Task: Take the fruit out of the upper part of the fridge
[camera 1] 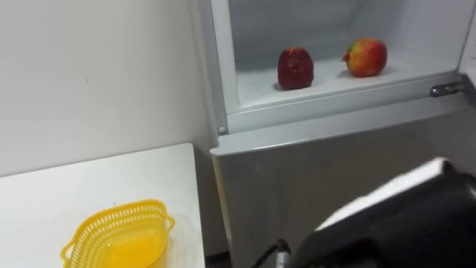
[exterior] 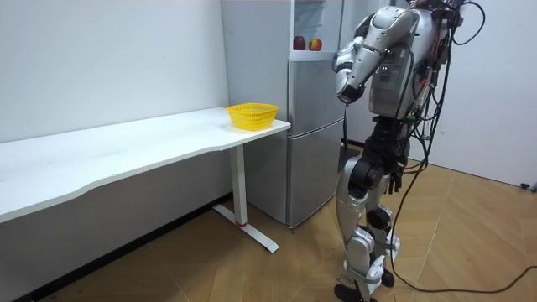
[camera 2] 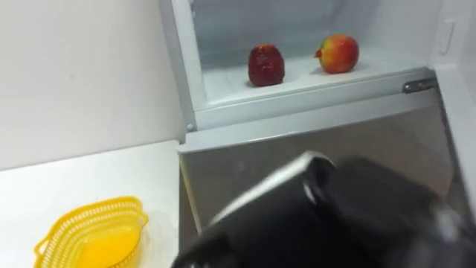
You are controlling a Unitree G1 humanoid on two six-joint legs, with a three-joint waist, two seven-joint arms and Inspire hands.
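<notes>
I note a yellow plastic mesh basket (camera 1: 119,237) on the white surface (camera 1: 89,186). The dark red fruit (camera 1: 295,68) and red-yellow apple (camera 1: 365,57) sit on the open upper fridge shelf (camera 1: 327,88), above and beyond my left arm. I cannot tell the fingers' state.

A bare indoor room fitted out for housework trials, rather than a lived-in kitchen, is shown. A silver fridge (exterior: 315,143) is set against plain white walls (exterior: 109,59), with a long white table (exterior: 126,151) placed beside it on wood-patterned floor (exterior: 470,226). A dark red fruit (camera 1: 295,68) and a red-and-yellow fruit (camera 1: 365,57) are kept in the opened upper compartment, and a yellow basket (exterior: 252,115) is set on the table.
</notes>
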